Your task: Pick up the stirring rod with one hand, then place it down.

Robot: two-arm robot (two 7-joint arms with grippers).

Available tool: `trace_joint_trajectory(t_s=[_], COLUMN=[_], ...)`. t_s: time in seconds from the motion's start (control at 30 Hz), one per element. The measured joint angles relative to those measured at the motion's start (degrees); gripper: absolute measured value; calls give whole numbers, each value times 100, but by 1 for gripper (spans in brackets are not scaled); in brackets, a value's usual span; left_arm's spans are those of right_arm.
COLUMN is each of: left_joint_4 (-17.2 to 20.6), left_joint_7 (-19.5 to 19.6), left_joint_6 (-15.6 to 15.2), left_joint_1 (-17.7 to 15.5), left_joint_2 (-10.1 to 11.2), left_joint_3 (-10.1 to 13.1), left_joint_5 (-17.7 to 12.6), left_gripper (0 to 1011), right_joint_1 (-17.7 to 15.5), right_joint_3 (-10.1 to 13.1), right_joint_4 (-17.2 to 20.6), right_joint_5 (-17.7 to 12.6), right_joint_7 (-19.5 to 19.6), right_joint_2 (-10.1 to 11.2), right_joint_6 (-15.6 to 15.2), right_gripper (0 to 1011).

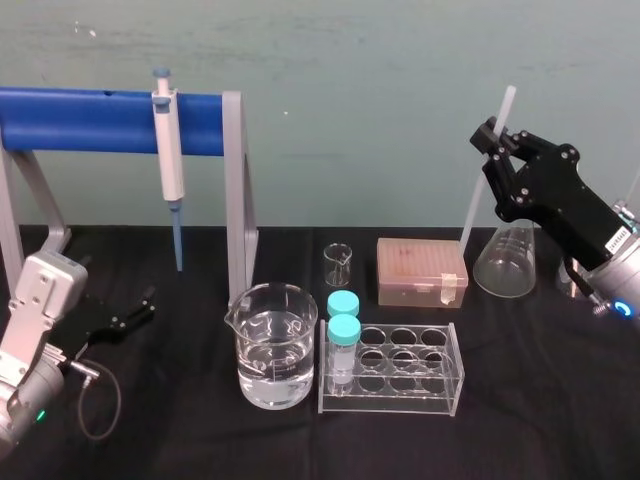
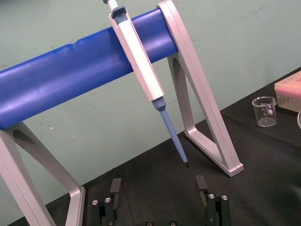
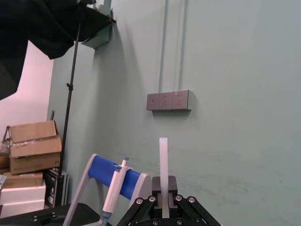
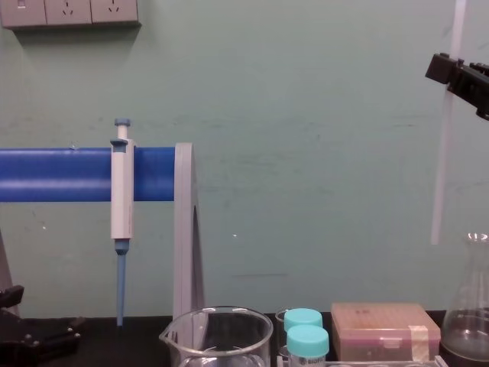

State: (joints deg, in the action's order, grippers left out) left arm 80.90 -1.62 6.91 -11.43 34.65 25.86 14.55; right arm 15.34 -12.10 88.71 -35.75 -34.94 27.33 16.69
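Aloft, slim translucent stirring rod [image 1: 476, 206], clamped in blocky black right gripper [image 1: 492, 142]

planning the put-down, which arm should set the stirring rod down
Right: the right gripper is shut on the stirring rod, held up near the flask. The left gripper sits open, far left.

The table [image 1: 540, 340] is overlooked from the head and seen level from the chest. Wrist views are taken close behind the left gripper [image 2: 158, 185] and the right gripper [image 3: 163, 187]; the pipette [image 2: 138, 56] ahead is shared by all.
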Motion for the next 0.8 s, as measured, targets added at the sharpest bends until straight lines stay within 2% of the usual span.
trace_joint_trajectory(t_s=[0.8], left_joint_4=[0], left_joint_7=[0], left_joint_6=[0], left_joint_1=[0], left_joint_2=[0], left_joint_3=[0], left_joint_5=[0], left_gripper=[1000], right_joint_1=[35], right_joint_3=[-91], right_joint_4=[-93], right_joint_5=[72], right_joint_7=[7], right_joint_2=[-11], right_joint_6=[-153], right_gripper=[68])
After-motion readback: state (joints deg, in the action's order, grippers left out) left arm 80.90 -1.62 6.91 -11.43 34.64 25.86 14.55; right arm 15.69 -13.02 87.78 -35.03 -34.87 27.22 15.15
